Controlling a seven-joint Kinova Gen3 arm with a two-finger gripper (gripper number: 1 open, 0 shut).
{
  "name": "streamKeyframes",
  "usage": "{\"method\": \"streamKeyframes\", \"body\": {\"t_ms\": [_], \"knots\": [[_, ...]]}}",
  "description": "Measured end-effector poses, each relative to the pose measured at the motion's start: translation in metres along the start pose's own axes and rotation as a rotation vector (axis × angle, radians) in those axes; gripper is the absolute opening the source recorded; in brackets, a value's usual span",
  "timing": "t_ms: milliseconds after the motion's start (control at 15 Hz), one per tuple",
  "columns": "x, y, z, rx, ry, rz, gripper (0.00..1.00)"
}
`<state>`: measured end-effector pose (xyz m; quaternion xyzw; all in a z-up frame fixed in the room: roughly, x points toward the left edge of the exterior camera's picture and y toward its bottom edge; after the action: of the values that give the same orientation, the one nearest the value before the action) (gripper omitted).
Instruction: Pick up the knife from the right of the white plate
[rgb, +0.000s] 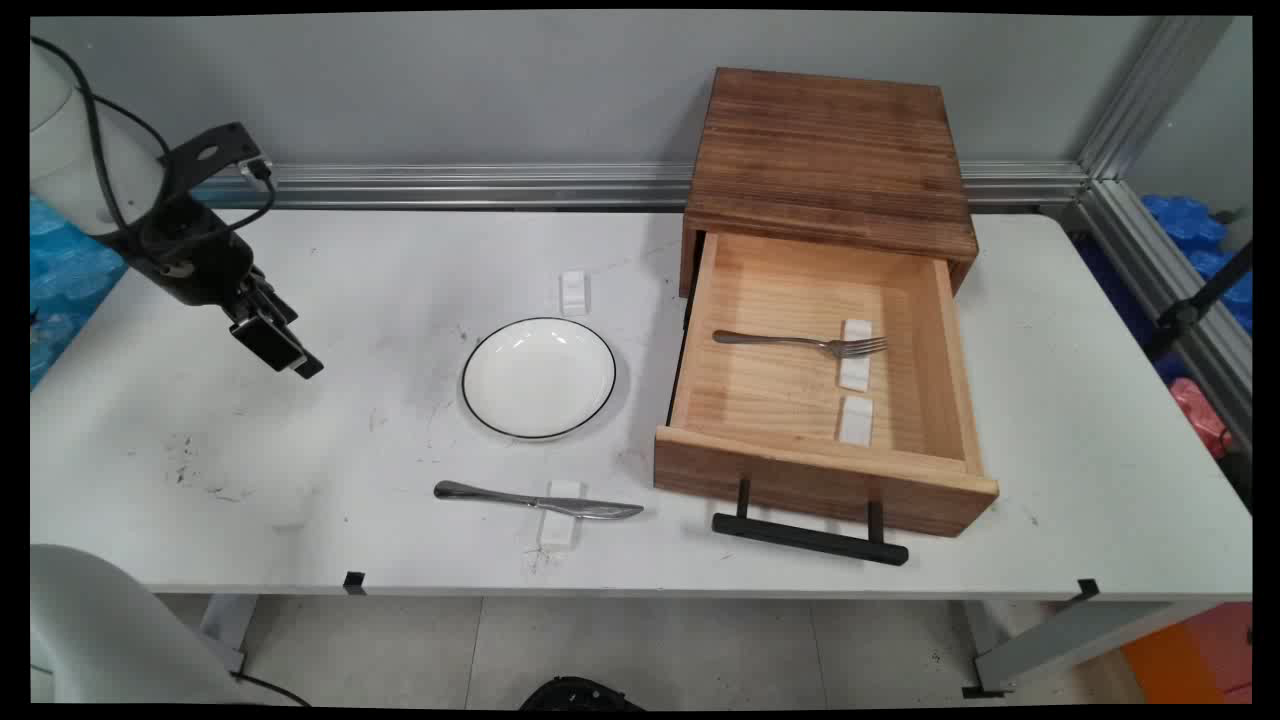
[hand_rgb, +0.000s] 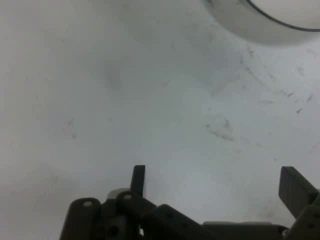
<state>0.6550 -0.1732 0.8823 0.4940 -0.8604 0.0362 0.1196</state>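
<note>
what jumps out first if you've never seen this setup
The wooden drawer box at the table's far right, its drawer pulled wide open with a fork lying inside on a white block. Left of it a white plate sits mid-table, with a knife near the front edge. The gripper hangs open and empty over the bare left side.

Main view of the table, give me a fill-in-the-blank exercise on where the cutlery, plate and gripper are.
1. The fork lies inside the open ____.
2. The knife lies on the table in front of the ____.
3. The gripper, its fingers apart, holds ____.
4. The drawer's handle is coloured ____.

Missing words: drawer; plate; nothing; black
</note>
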Motion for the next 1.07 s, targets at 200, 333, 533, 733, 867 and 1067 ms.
{"method": "streamKeyframes", "body": {"t_ms": [200, 333, 533, 733, 867, 1067], "knots": [[0.008, 0.013, -0.006, -0.022, 0.055, 0.112, 1.00], [0.016, 0.027, -0.012, -0.034, 0.093, 0.205, 1.00], [0.032, 0.049, -0.016, -0.054, 0.132, 0.348, 1.00], [0.051, 0.072, -0.013, -0.074, 0.144, 0.467, 1.00], [0.063, 0.090, -0.004, -0.100, 0.129, 0.538, 1.00], [0.076, 0.120, 0.010, -0.132, 0.094, 0.609, 1.00]]}}
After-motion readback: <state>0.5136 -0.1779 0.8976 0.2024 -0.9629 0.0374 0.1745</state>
